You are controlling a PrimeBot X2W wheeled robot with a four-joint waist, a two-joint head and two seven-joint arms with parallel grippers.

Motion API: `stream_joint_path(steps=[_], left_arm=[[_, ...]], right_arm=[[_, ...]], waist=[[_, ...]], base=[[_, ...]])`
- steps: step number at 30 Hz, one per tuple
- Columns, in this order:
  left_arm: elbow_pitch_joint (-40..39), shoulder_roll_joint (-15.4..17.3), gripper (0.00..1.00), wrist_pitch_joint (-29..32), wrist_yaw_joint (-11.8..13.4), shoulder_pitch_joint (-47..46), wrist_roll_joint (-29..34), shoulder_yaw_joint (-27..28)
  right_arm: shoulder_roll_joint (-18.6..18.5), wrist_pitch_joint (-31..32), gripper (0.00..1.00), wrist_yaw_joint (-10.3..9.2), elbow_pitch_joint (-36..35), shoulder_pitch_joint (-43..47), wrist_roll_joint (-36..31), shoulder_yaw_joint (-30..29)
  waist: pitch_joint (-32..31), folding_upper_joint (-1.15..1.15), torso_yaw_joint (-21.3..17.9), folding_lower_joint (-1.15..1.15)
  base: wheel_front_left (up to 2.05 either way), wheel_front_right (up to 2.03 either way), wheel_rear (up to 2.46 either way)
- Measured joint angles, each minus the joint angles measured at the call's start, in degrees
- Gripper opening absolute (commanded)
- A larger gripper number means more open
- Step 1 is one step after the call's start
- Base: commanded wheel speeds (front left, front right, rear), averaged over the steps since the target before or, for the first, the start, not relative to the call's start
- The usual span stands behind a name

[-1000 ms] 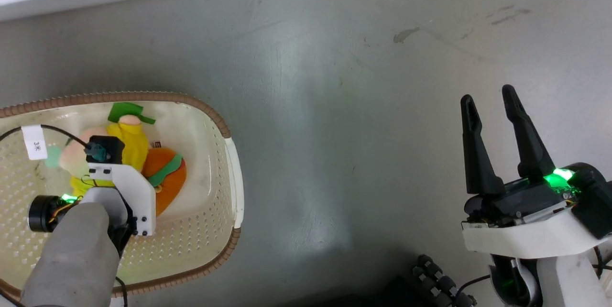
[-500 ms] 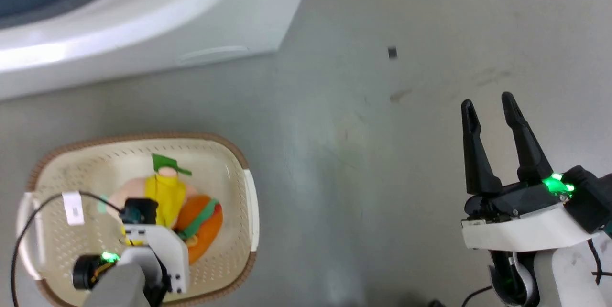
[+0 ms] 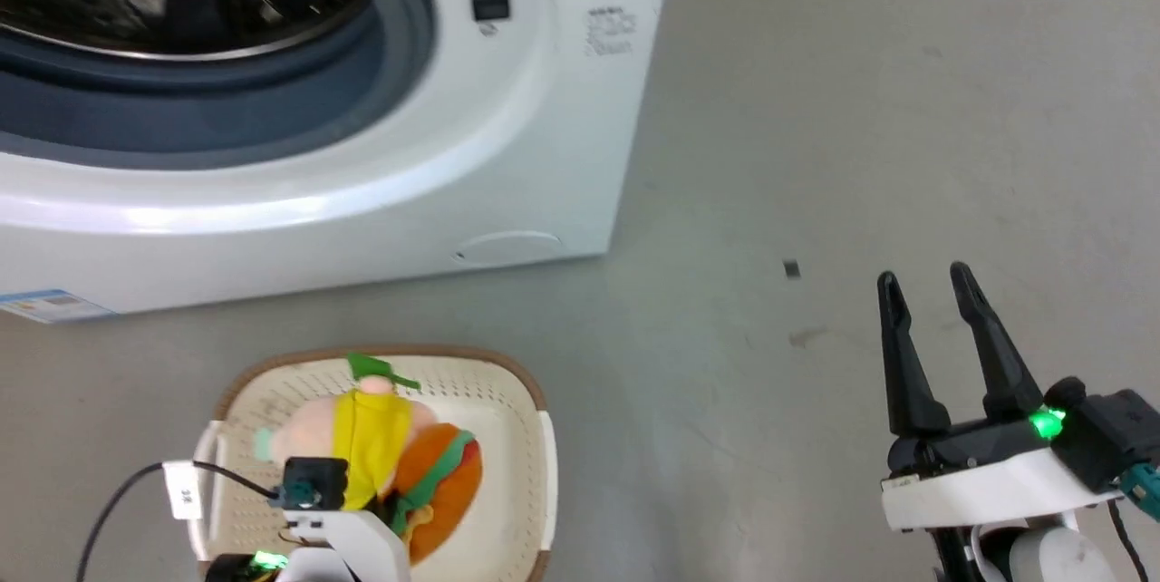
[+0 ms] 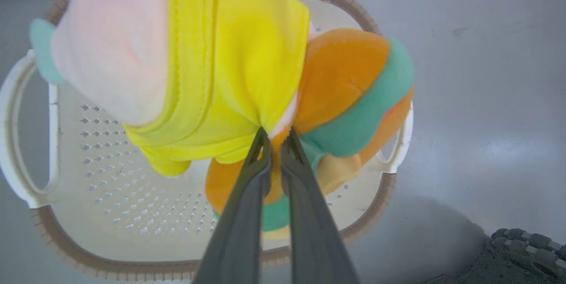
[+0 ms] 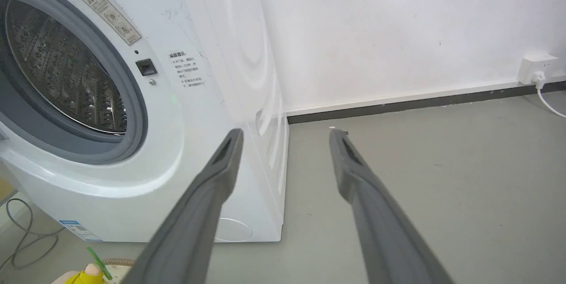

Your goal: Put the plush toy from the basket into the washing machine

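Pinches the plush toy (image 4: pixel 230 54) between the near-shut fingers (image 4: pixel 247 195) of the left tool (image 4: pixel 275 131), at the seam between yellow piece and orange body, and holds it raised over the cream basket (image 4: pixel 110 186), set on the grey floor (image 3: pixel 816 129) just in front of the white washing machine (image 3: pixel 507 138). Holds the right tool (image 3: pixel 924 272) spread and empty above bare floor, well apart to the right. Shows the machine's grey-ringed port (image 3: pixel 272 111) uncovered, shiny steel drum (image 5: pixel 57 71) in plain sight.

Smooth grey concrete floor (image 3: pixel 816 111), scuffed, with small dark square mark (image 3: pixel 791 268). Plain white painted wall (image 5: pixel 398 23), dark skirting strip (image 5: pixel 420 103), white wall socket (image 5: pixel 533 68), white cable (image 5: pixel 550 107).
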Motion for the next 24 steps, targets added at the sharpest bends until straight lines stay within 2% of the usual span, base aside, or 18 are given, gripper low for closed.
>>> stream_joint_path(steps=[7,12,15,24], left_arm=[[-6.4,0.6,0.00,-1.6,-0.1,3.9,-1.8,-3.6],[-10.6,0.7,0.00,-1.8,-0.1,5.3,-3.2,-3.4],[-15.7,1.3,0.00,-1.9,0.0,6.1,-3.5,-1.6],[-37.6,3.9,0.00,-2.2,2.6,9.0,-1.2,6.2]], right_arm=[[0.0,0.0,1.00,0.00,0.4,2.6,-0.7,-0.8],[0.0,0.0,1.00,0.00,0.5,3.7,-0.8,-0.8],[0.0,0.0,1.00,0.00,0.5,4.3,-0.8,-0.9],[0.0,0.0,1.00,0.00,0.0,5.0,-1.3,-0.7]], waist=[[-6.7,0.00,4.0,0.00],[-9.0,0.00,5.4,0.00],[-10.1,0.00,5.9,0.00],[-9.8,0.00,6.2,0.00]], base=[[0.00,0.00,0.00],[0.00,0.00,0.00],[0.00,0.00,0.00],[0.00,0.00,0.00]])
